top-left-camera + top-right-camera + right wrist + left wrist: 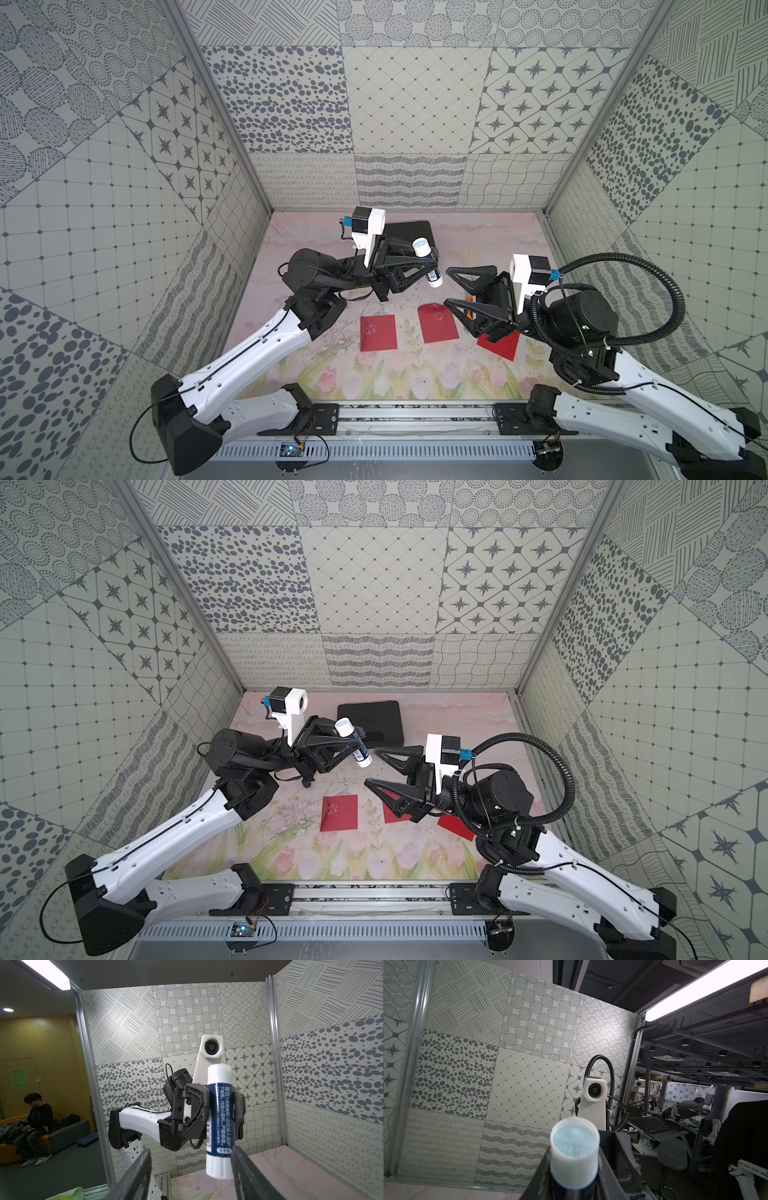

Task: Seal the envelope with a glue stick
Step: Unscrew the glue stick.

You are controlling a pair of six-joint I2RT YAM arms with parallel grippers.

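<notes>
Above the worktop, left jaws clamp the uncapped glue stick, right jaws gape empty; envelopes apparently unglued.

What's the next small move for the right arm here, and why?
Probably move the right pincer in to the glue stick and close on it. Its jaws stand open at the stick's white base, gripping nothing, while the left pincer clamps the blue body and the glue end is already uncapped. Closing there would give the right arm a hold on the stick's base.
</notes>
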